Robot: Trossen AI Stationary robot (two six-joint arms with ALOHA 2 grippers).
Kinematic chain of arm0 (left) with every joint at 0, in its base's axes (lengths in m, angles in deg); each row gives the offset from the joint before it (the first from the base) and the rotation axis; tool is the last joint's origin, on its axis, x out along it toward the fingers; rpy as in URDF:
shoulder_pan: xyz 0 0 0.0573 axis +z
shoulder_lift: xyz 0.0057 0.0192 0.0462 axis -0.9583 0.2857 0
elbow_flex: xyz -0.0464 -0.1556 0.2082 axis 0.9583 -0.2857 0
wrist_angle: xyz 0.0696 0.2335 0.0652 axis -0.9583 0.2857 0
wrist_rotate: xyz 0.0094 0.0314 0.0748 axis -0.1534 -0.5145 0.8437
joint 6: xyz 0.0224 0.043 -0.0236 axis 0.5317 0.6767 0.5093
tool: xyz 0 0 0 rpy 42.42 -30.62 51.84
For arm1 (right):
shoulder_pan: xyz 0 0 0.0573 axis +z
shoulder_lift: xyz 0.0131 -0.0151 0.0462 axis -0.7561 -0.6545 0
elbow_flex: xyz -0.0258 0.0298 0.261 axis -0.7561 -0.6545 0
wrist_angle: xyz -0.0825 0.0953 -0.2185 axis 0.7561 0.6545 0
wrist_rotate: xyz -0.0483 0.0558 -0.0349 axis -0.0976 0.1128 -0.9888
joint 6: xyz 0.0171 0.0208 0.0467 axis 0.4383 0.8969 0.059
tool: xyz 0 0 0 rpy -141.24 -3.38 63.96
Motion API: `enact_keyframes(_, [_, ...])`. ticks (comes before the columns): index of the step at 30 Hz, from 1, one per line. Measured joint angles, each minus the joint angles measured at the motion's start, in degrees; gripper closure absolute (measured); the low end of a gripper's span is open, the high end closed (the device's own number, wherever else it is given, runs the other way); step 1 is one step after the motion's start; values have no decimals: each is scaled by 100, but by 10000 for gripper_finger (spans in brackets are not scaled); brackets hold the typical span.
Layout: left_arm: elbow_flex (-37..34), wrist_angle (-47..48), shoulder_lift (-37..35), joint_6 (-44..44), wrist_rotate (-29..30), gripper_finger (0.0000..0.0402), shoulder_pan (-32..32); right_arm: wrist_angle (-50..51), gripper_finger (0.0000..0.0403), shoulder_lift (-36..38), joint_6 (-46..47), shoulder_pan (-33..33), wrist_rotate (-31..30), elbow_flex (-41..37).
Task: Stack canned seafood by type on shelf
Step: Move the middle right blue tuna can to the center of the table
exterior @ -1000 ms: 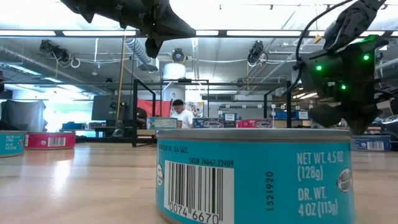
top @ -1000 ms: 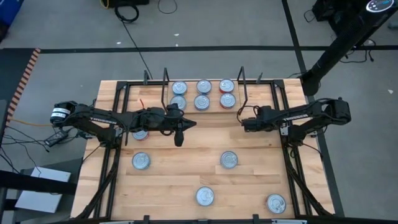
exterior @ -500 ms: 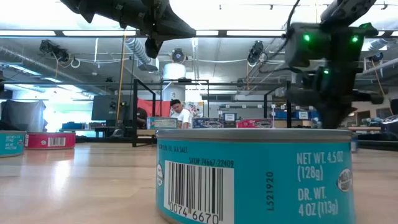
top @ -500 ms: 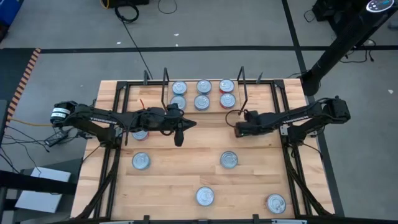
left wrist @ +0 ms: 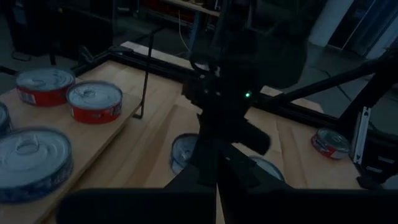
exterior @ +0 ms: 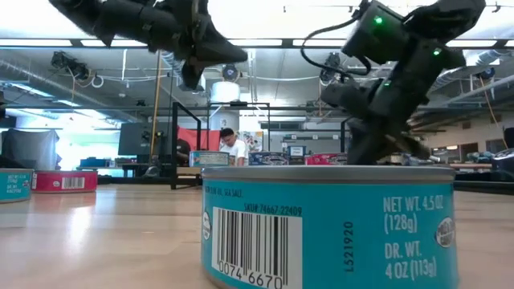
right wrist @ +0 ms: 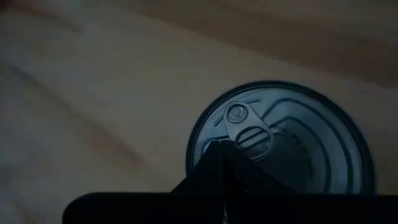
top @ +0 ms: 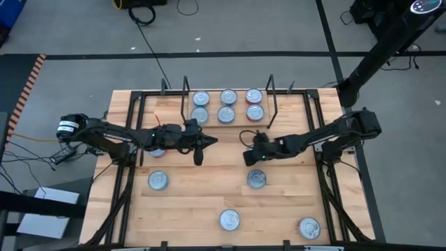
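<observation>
- The left gripper (top: 198, 155) hangs above the table (top: 209, 202) with its fingers pressed together and nothing between them.
- Beneath that arm, back toward its wrist, a red tin (top: 157, 150) lies half hidden.
- A loose tin (top: 158, 180) sits nearer the table's front edge than the left gripper, off to its left side.
- The shelf (top: 227, 106) lies just beyond the left gripper, toward the far edge, with black wire uprights (top: 185, 94) at its ends.
- Six tins stand on the shelf in two rows; in the high view the left pair (top: 200, 99) and the middle pair (top: 228, 97) show no red, and the right pair (top: 254, 96) has red sides.
- In the left wrist view two red tins (left wrist: 94, 101) sit side by side on the shelf board.
- The right gripper (top: 248, 157) is closed and empty, its fingertips on a tin's lid, sliding that tin across the table's middle.
- A tin (top: 256, 179) with a blue side lies just in front of the right gripper, apart from it; the right wrist view looks down on the lid and pull tab (right wrist: 247, 132) of another tin, the one under the gripper.
- A blue-labelled tin (top: 229, 220) stands near the front edge, well short of both grippers, and fills the low view.
- Another tin (top: 309, 227) rests at the front right corner, far from the right gripper.
</observation>
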Motion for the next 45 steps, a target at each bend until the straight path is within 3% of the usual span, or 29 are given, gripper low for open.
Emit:
enact_keyframes(4, [-318, -262, 2, -7, -4, 398, -2, -748, 402, -501, -178, 91, 262, 155])
enact_keyframes(10, [-507, -290, 2, -111, 3, 398, -2, -602, 402, -1062, -1328, 117, 1012, 1181])
enact_keyframes(14, [-656, -329, 32, -119, 54, 399, 0, -258, 399, -1101, -2220, 119, 1278, 1976])
enact_keyframes(21, [-1100, -1012, 155, -82, -13, 399, 2, 1289, 376, -747, -3578, 223, 1346, 2969])
enact_keyframes(24, [-1175, -1246, 447, 24, -119, 399, 43, 1644, 375, -736, -3762, 355, 1681, 2967])
enact_keyframes(28, [-1108, -1412, 1039, 19, -286, 399, 148, 1941, 396, -737, -3763, 657, 1513, 2805])
enact_keyframes(34, [-1081, -2817, 1897, -215, -657, 399, 307, 2066, 395, -733, -3447, 1024, 1550, 2367])
enact_keyframes(45, [-1079, -3288, 2120, -433, -844, 399, 339, 2057, 400, -691, -2044, 1404, 1749, 1423])
